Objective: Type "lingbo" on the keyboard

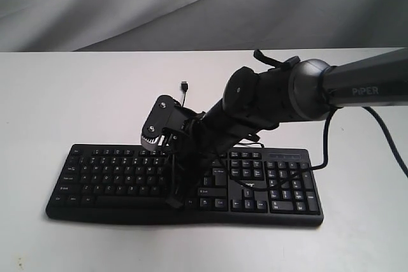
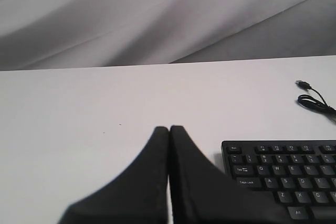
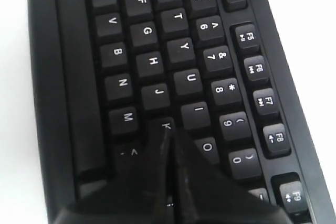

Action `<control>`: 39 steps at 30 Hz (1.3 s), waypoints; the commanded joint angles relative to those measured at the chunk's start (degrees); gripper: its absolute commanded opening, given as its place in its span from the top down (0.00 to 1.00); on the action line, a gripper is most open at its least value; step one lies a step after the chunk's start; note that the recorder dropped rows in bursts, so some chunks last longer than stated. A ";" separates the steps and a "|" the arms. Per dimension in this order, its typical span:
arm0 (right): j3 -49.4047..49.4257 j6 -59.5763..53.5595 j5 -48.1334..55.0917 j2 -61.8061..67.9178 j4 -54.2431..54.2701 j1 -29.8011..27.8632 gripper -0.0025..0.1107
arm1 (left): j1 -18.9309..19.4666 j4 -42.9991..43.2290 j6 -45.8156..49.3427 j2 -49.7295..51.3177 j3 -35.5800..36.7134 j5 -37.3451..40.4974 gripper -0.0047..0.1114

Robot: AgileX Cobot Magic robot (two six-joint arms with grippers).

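The black keyboard (image 1: 108,179) lies along the front of the white table (image 1: 76,93). My right gripper (image 1: 174,199) reaches across from the right and points down onto its middle, jaws shut with nothing held. In the right wrist view the keyboard (image 3: 131,35) fills the picture and my right gripper's (image 3: 169,130) tips lie at the edge of the K key (image 3: 163,125), beside I and O; contact cannot be judged. My left gripper (image 2: 169,128) is shut and empty above bare table, just off the keyboard's (image 2: 286,174) Esc corner. It is out of the exterior view.
The keyboard's thin black cable ends in a loose USB plug (image 1: 183,85) on the table behind it, and the USB plug (image 2: 301,83) also shows in the left wrist view. A grey cloth backdrop (image 1: 191,4) hangs behind the table. The right arm's cable (image 1: 328,138) droops over the number pad side.
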 commanded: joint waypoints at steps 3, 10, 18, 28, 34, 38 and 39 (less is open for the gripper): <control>0.08 0.27 -0.50 0.10 -0.78 -0.34 0.98 | -0.27 -0.21 -0.12 -0.22 0.28 -0.34 0.96; 0.44 0.27 -0.66 0.10 -0.88 -0.34 0.98 | -0.27 -0.21 -0.12 -0.22 0.28 -0.34 0.96; 0.58 0.27 -1.03 1.29 -0.49 -0.34 0.98 | -0.27 -0.21 -0.12 -0.22 0.28 -0.34 0.96; -3.53 0.27 0.18 0.66 -0.33 -0.23 0.98 | -0.27 -0.21 -0.12 -0.22 0.28 -0.34 0.96; -6.98 0.27 0.87 2.86 -0.33 0.01 0.98 | -0.27 -0.21 -0.12 -0.22 0.28 -0.34 0.96; -6.98 0.27 0.48 4.09 0.39 0.01 0.98 | -0.27 -0.21 -0.12 -0.22 0.28 -0.34 0.96; -6.98 0.27 0.48 4.09 0.50 0.01 0.98 | -0.27 -0.21 -0.12 -0.22 0.28 -0.34 0.96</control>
